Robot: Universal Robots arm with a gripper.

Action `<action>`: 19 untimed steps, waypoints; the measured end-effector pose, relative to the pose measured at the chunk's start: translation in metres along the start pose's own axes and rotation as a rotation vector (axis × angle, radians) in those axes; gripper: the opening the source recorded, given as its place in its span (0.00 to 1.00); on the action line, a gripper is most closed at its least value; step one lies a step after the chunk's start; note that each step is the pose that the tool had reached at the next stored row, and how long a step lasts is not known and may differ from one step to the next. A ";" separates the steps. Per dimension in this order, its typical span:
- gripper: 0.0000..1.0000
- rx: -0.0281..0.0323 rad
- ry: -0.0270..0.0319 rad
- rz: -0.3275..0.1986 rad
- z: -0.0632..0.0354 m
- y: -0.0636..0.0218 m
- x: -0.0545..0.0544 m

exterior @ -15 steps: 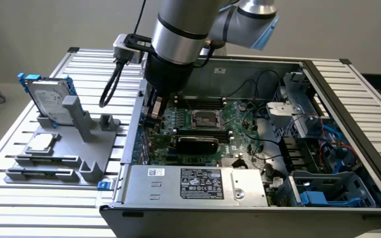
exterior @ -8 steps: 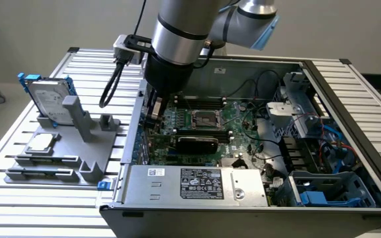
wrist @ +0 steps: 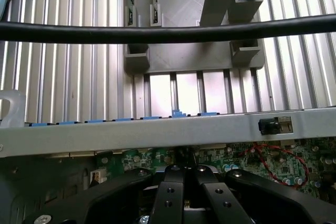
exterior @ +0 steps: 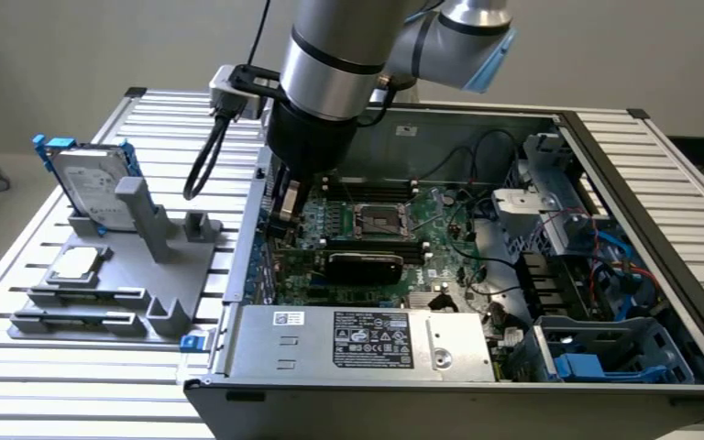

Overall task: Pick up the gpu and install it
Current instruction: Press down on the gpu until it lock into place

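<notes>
While the computer case lies open on the slatted table, everything here is placed against it, reading from the exterior view's left to its right.

Outside the case's left wall stands a grey holder. It carries an upright hard drive and a small square CPU chip.

Just inside that wall, the gripper hangs low over the left edge of the motherboard. In the wrist view its fingers are pressed together with nothing visible between them, so I judge the gripper empty.

Further right, near the middle of the case, the gpu sits on the board with its black rounded shroud facing up. It lies just in front of the CPU socket and behind the power supply. It looks already set into place, though I cannot tell whether it is fully seated.

The relation that matters is this: the gpu lies to the right of the gripper and slightly nearer the case's front, close but apart from it. Its long axis runs across the case from left to right, parallel to the memory slots.
</notes>
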State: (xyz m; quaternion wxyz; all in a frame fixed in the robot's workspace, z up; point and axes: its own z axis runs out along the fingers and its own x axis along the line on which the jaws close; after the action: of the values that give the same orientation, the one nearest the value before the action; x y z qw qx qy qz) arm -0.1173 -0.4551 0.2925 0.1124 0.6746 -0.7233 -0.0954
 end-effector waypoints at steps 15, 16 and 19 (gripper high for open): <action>0.11 0.0264 -0.0015 -0.001 -0.0125 -0.0094 -0.001; 0.11 0.0364 -0.0022 -0.001 -0.0128 -0.0103 -0.001; 0.11 0.0720 -0.0045 -0.002 -0.0137 -0.0136 -0.001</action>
State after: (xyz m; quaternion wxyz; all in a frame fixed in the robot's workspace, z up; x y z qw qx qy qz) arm -0.1003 -0.4551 0.3016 0.0863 0.6788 -0.7258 -0.0709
